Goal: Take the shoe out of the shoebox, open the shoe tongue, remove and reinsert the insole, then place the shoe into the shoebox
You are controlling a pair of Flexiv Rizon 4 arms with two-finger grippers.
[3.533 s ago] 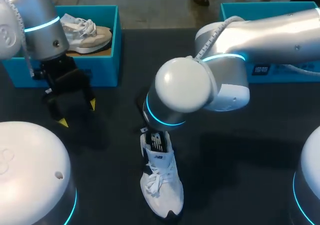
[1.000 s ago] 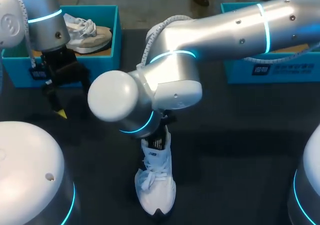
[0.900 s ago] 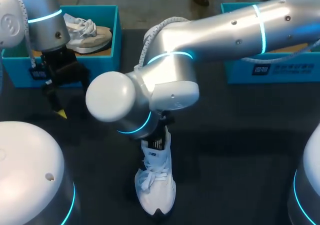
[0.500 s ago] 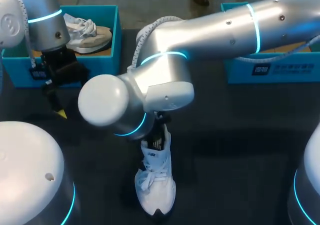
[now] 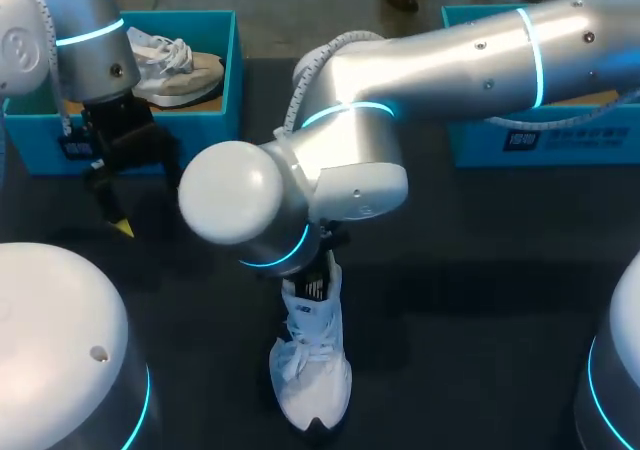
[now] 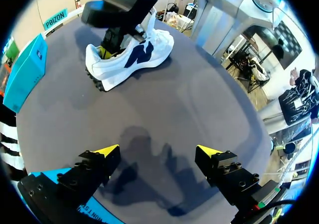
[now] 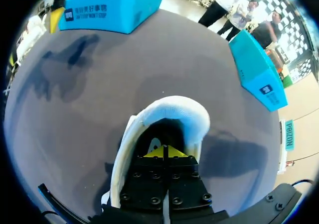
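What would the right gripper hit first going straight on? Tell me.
Probably the inside of the white shoe: the right gripper points into its opening; depth is unclear.

Dark printed labels [image 5: 527, 140] marked the fronts of the right shoebox [image 5: 480, 148] and the left shoebox [image 5: 205, 138]. A logo patch [image 5: 316, 290] sat on the white shoe [image 5: 312, 375]. Some lettering was legible.
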